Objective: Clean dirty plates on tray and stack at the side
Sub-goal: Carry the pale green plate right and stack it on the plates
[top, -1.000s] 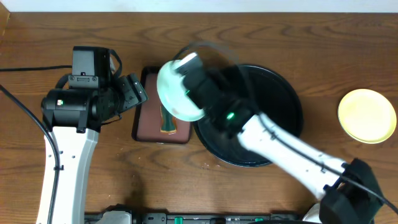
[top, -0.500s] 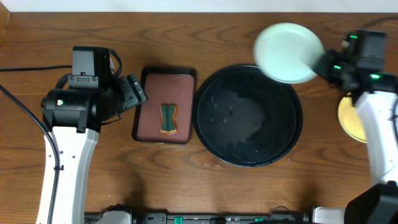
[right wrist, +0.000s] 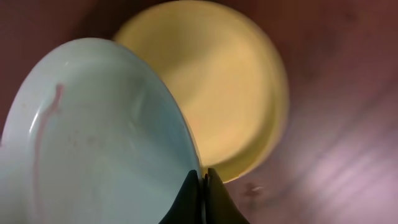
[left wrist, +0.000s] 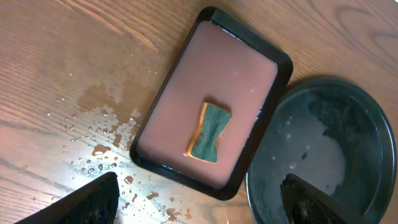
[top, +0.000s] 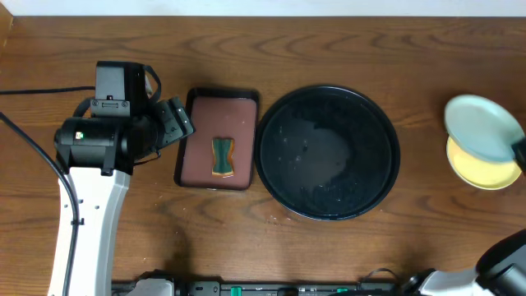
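Nearing completion: tray (top: pixel 304 123) bare; mint plate (top: pixel 481 122), rim clamped by right gripper (right wrist: pixel 202 185), held over yellow plate (top: pixel 491 174); release outstanding. Left gripper (left wrist: pixel 202 199) spread, idle.

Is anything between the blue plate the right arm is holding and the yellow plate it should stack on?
Nothing visible. The mint-blue plate, pinched at its rim by the right gripper, is already partly over the bare yellow plate.

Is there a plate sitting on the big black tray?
No: the black tray has no plate on it, and the mint plate and yellow plate are away to its right.
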